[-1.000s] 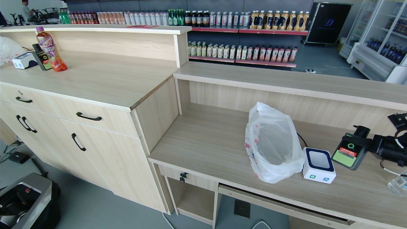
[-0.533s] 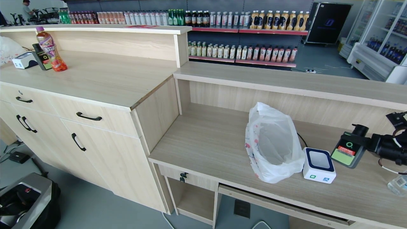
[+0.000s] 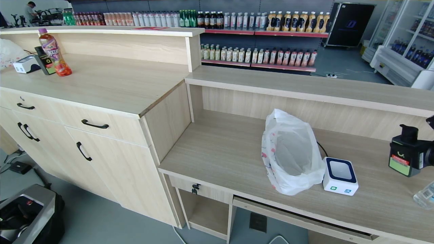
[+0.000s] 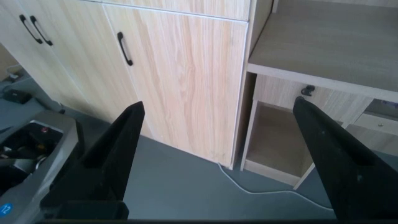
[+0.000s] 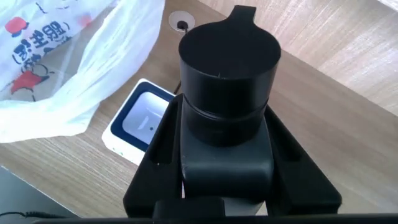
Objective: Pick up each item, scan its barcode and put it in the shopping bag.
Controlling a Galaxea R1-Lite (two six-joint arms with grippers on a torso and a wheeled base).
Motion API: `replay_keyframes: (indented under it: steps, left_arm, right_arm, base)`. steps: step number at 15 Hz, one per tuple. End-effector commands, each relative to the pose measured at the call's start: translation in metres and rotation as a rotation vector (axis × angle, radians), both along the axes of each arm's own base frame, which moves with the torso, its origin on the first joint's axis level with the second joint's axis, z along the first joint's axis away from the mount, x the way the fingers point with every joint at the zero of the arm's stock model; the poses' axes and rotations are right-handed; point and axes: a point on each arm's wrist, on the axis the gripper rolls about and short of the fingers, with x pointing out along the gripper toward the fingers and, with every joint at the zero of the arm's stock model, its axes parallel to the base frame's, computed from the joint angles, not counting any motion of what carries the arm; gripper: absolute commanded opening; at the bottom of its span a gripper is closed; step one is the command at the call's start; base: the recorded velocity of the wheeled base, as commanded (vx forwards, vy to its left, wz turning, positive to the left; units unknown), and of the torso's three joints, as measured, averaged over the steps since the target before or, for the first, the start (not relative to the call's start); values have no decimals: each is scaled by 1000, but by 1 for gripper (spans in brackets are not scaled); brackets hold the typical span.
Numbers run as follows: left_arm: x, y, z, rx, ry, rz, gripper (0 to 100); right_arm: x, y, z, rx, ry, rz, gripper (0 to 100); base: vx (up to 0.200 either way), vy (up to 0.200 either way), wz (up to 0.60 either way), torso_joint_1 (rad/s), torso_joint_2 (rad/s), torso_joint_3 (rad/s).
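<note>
My right gripper [image 3: 420,156] is shut on a black container [image 3: 404,156] with a green and red label and a round black cap, held upright above the low counter at the far right. In the right wrist view the container [image 5: 227,109] sits between the gripper's fingers [image 5: 297,174], above the counter. The white scanner with a blue rim [image 3: 339,175] [image 5: 143,120] rests on the counter next to the white shopping bag [image 3: 291,152] [image 5: 59,68], whose mouth gapes. My left gripper [image 4: 217,162] hangs open over the grey floor beside the cabinet.
A clear bottle [image 3: 423,196] lies at the counter's right edge. On the taller counter [image 3: 101,84] at the left stand a pink drink bottle [image 3: 54,52], a black item [image 3: 44,61] and a second scanner [image 3: 24,64]. A raised ledge [image 3: 305,88] backs the low counter.
My right gripper has carried the black container to the right, away from the scanner, and turned it from tilted to upright. The bag and scanner have stayed put.
</note>
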Motion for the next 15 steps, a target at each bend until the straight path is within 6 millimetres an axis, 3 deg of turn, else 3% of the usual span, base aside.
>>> replay_keyframes:
  steps: [1,6,9,13,15]
  left_arm:
    - [0,0,0,-1,-1,1,100]
    - [0,0,0,1,0,1,100]
    - [0,0,0,1,0,1,100]
    - [0,0,0,-1,-1,1,100]
    - [0,0,0,-1,-1,1,100]
  right_arm:
    - [-22,0,13,-35,-28,-49,0]
    - [-44,-16,27,-165,-54,-166,0]
    - [-41,-10,35,-188,-99,-161,0]
    - [-14,22,50,2,-166,-180,0]
    - [4,32,39,69,-133,-130,0]
  base:
    - [0,0,0,0,0,0]
    - [0,0,0,0,0,0]
    - [0,0,600,-1,2,2]
    - [0,0,450,5,3,3]
    - [0,0,0,0,0,0]
